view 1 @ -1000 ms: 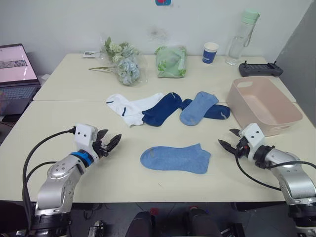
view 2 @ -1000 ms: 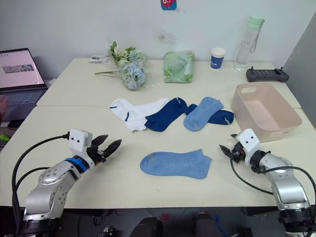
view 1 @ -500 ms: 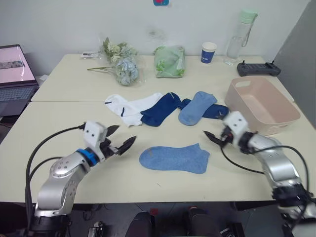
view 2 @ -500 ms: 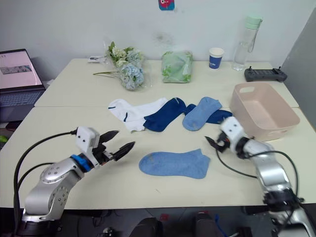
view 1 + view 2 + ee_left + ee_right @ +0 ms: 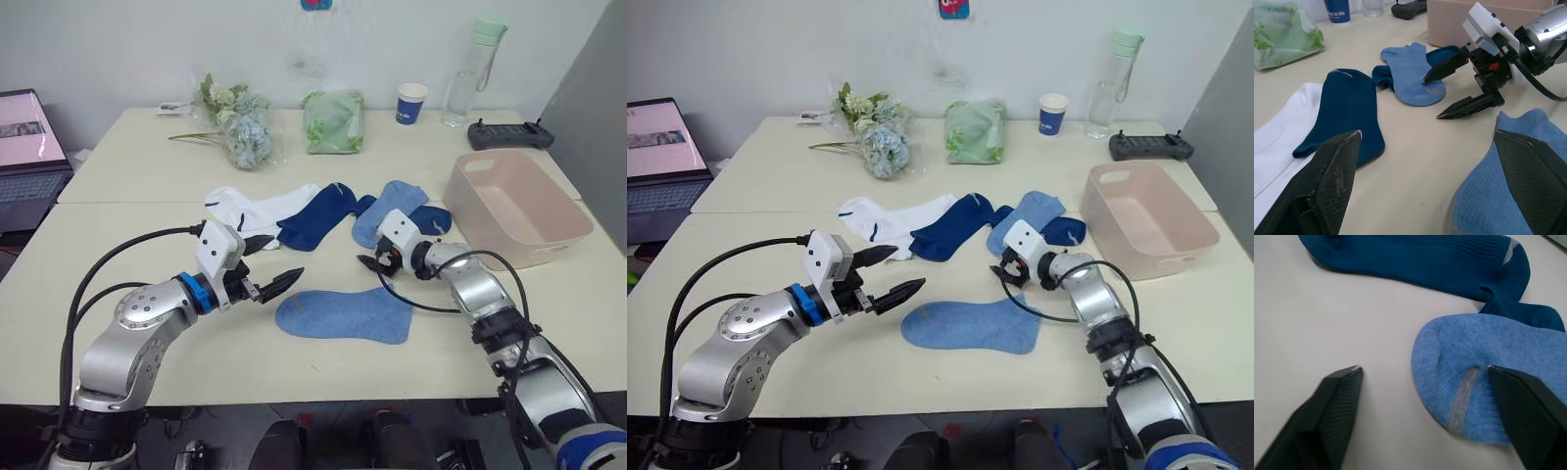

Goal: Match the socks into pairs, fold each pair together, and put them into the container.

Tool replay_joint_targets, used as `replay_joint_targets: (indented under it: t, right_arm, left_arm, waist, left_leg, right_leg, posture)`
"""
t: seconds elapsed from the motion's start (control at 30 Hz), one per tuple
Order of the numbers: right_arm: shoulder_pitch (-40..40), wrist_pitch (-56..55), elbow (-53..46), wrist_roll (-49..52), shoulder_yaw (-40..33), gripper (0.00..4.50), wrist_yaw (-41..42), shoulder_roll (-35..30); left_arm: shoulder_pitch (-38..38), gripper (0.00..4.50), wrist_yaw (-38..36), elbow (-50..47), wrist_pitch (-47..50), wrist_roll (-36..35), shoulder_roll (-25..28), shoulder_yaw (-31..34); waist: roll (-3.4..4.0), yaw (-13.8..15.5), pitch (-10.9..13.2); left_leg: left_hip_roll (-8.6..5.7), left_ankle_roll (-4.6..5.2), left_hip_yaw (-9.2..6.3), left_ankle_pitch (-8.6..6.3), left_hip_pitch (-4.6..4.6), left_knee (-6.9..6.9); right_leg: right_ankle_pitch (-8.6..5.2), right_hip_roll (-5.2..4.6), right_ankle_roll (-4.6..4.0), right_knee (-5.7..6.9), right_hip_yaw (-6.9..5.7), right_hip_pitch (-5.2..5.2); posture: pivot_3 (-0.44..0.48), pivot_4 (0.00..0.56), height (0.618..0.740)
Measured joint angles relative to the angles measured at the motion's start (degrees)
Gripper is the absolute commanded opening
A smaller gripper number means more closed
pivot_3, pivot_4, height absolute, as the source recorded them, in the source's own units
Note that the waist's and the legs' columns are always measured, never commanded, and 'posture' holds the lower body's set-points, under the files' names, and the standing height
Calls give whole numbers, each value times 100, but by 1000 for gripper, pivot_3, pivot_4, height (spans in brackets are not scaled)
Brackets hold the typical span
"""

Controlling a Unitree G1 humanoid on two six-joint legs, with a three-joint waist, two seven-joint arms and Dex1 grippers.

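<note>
While both grippers hover spread, left gripper (image 5: 275, 279) sits left of the near light blue knit sock (image 5: 343, 315); right gripper (image 5: 1454, 89) nears the far blue sock (image 5: 1488, 391), its grey toe seam showing in the right wrist view; pale pink plastic tub (image 5: 519, 208) far right.

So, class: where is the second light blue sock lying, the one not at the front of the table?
In the head views the second light blue sock lies right of centre, overlapping a navy sock, just beyond the open right gripper and left of the pink tub.
</note>
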Motion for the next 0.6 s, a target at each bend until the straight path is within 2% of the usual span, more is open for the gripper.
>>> replay_joint_targets:
  t: [0.3,0.47,0.6]
  right_arm:
    - [-325,73,626,47,-246,57,50,151]
    - [-196,-36,310,97,-246,21,548,-46]
    - [349,90,-937,401,-123,21,1329,-260]
  left_arm:
    - [37,4500,68,-1,-9,-1,-99,2]
    - [29,4500,87,1,-7,-1,-101,1]
    - [-14,4500,85,13,-4,-3,-98,9]
  waist:
    - [0,-1,0]
    - [0,2,0]
    - [2,5,1]
  left_leg:
    - [0,2,-3,-1,-2,0]
    - [1,3,-4,-2,-6,-2]
    - [2,13,-5,-8,-8,-2]
  right_leg:
    - [0,-1,0,-1,-2,0]
    - [0,-1,0,-3,-3,-3]
    - [0,-1,0,-3,-4,-5]
  posture:
    - [0,150,740]
    - [0,150,740]
    - [0,150,740]
